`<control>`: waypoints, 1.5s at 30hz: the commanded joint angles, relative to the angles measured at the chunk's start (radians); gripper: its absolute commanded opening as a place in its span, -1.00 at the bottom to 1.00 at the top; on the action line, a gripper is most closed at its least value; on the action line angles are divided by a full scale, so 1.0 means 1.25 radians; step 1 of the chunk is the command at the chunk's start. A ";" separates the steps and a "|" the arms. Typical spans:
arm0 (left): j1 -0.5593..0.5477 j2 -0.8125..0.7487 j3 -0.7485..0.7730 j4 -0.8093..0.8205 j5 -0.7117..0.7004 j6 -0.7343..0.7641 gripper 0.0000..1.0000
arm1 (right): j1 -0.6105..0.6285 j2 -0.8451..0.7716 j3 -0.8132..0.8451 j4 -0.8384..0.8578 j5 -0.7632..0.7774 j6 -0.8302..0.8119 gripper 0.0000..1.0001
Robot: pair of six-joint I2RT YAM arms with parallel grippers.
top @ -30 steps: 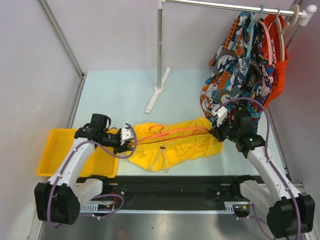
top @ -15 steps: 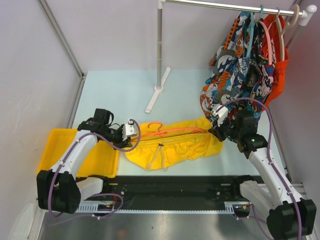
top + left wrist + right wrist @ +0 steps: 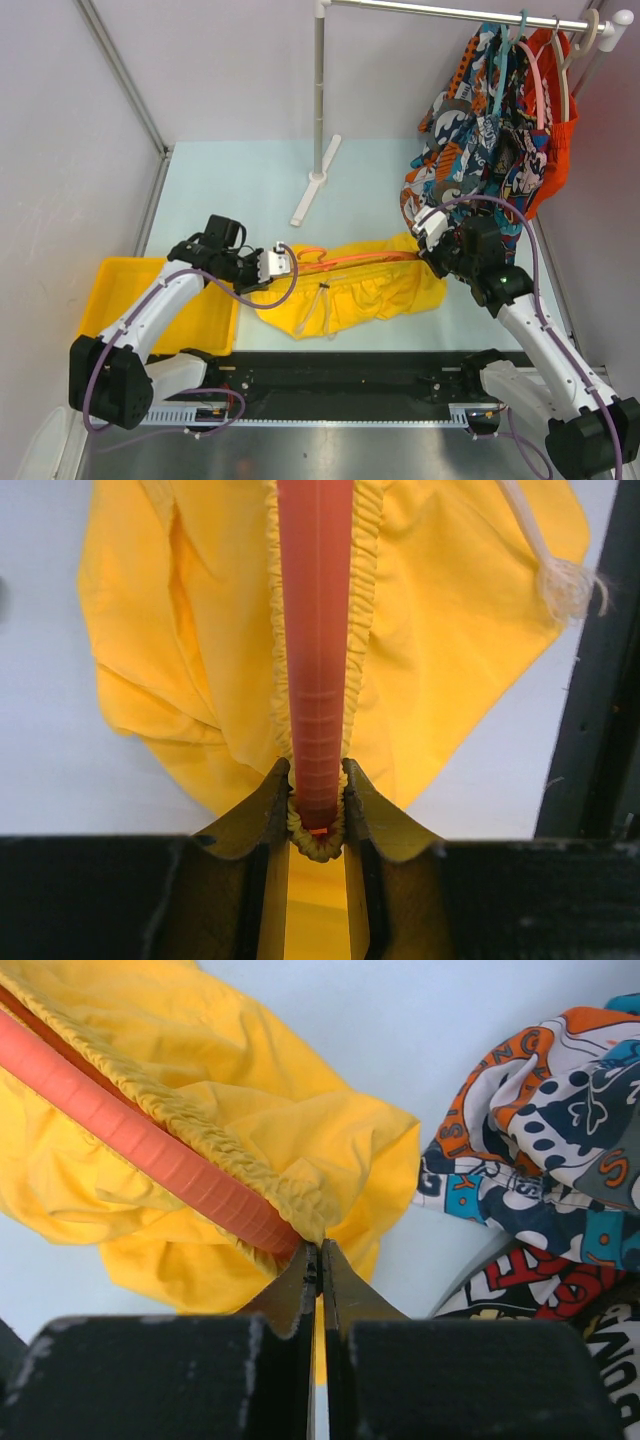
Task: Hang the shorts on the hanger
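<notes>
The yellow shorts (image 3: 352, 292) are held up by the waist over the table (image 3: 240, 190), near its front edge, between the 2 arms. The orange hanger (image 3: 350, 261) is set along the elastic waist, with the waistband seen on both sides of its long bar, and its hook is seen poking out near the left end. The left gripper (image 3: 318, 815) is closed on 1 end of the hanger, and the waistband looped around that end is squeezed in too. This is likely done so the cloth cannot slide off that tip. The right gripper (image 3: 320, 1260) is pressed tight together, and a thin bit of the yellow waistband is pinched in it at the other end, just beside the far tip of the hanger. The waist is pulled out straight between the 2 grips, probably so that the hanger can be fitted all the way inside. The pale drawstring (image 3: 322, 312) is left loose over the front of the shorts. The cartoon-print shorts (image 3: 470, 160) are hung on the rail (image 3: 450, 12) at the back right, well apart from the work. A yellow tray (image 3: 110, 300) is seen under the left arm. The job seems nearly done, and the hanger and waistband are already held up off the table.
</notes>
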 commanded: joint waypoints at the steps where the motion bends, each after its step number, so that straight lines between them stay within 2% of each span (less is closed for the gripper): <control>1: 0.030 -0.026 -0.043 -0.058 -0.184 0.024 -1.00 | -0.064 -0.012 0.046 0.016 0.182 -0.084 -1.00; 6: 0.047 -0.009 -0.050 -0.053 -0.217 0.038 -0.99 | -0.101 -0.011 0.046 0.021 0.159 -0.121 -1.00; 10: 0.046 0.016 -0.017 -0.049 -0.230 0.024 -1.00 | -0.073 -0.016 0.069 0.003 0.148 -0.123 -1.00; 15: 0.002 0.044 0.056 -0.068 -0.242 -0.025 -0.99 | 0.035 -0.008 0.094 -0.012 0.172 -0.106 -1.00; 22: -0.056 0.048 0.071 -0.063 -0.251 -0.065 -1.00 | 0.161 0.001 0.118 -0.017 0.243 -0.122 -1.00; 25: -0.052 0.037 0.042 -0.057 -0.279 -0.035 -1.00 | 0.124 0.002 0.118 -0.025 0.281 -0.153 -1.00; 32: -0.003 0.039 0.011 -0.058 -0.312 0.000 -0.99 | -0.075 0.005 0.120 -0.038 0.186 -0.281 -1.00; 35: -0.003 0.054 0.026 -0.055 -0.322 -0.011 -1.00 | -0.074 -0.004 0.129 -0.044 0.149 -0.293 -1.00; 38: -0.040 0.082 0.072 -0.069 -0.327 -0.050 -1.00 | 0.017 0.008 0.170 -0.070 0.177 -0.228 -1.00; 39: -0.054 0.087 0.089 -0.071 -0.342 -0.058 -0.99 | 0.101 0.010 0.181 -0.074 0.198 -0.212 -1.00; 41: -0.084 0.099 0.101 -0.068 -0.352 -0.078 -1.00 | 0.174 0.016 0.210 -0.074 0.243 -0.176 -1.00; 42: -0.086 0.107 0.113 -0.072 -0.355 -0.082 -1.00 | 0.247 0.021 0.220 -0.076 0.270 -0.167 -1.00; 45: -0.086 0.116 0.107 -0.075 -0.371 -0.087 -1.00 | 0.313 0.027 0.244 -0.089 0.341 -0.156 -1.00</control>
